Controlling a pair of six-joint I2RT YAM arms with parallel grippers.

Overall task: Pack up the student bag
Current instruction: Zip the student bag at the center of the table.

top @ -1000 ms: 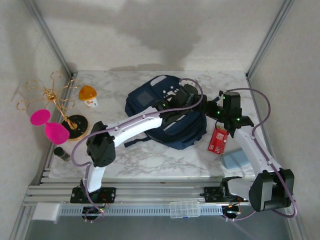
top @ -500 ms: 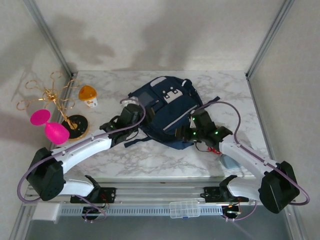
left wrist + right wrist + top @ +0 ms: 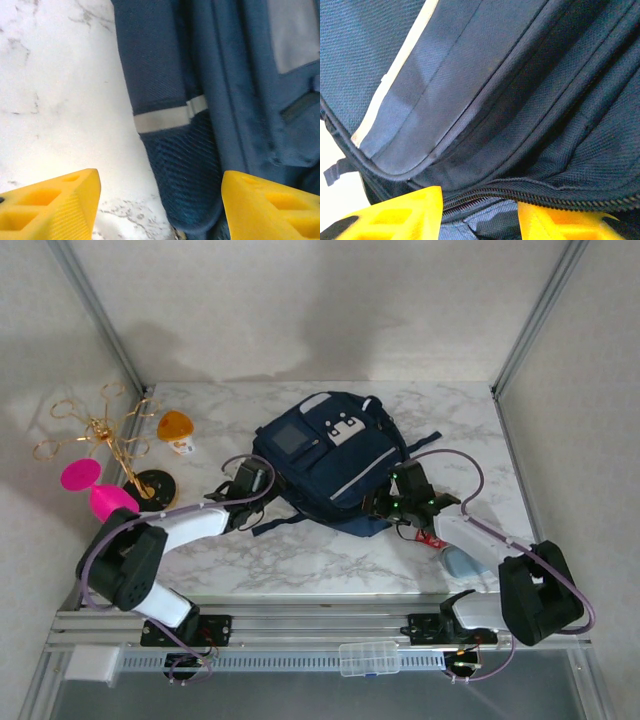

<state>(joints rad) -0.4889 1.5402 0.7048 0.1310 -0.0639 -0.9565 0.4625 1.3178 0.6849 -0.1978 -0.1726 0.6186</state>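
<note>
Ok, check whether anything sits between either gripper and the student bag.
Nothing visible does. The left gripper is open at the left side of the student bag, with just marble table and fabric ahead. The right gripper is open at its lower right edge, the zipper between its fingers.

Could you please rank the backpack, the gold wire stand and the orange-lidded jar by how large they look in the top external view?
1. student bag, by far the largest
2. gold wire stand
3. orange-lidded jar, the smallest
</note>
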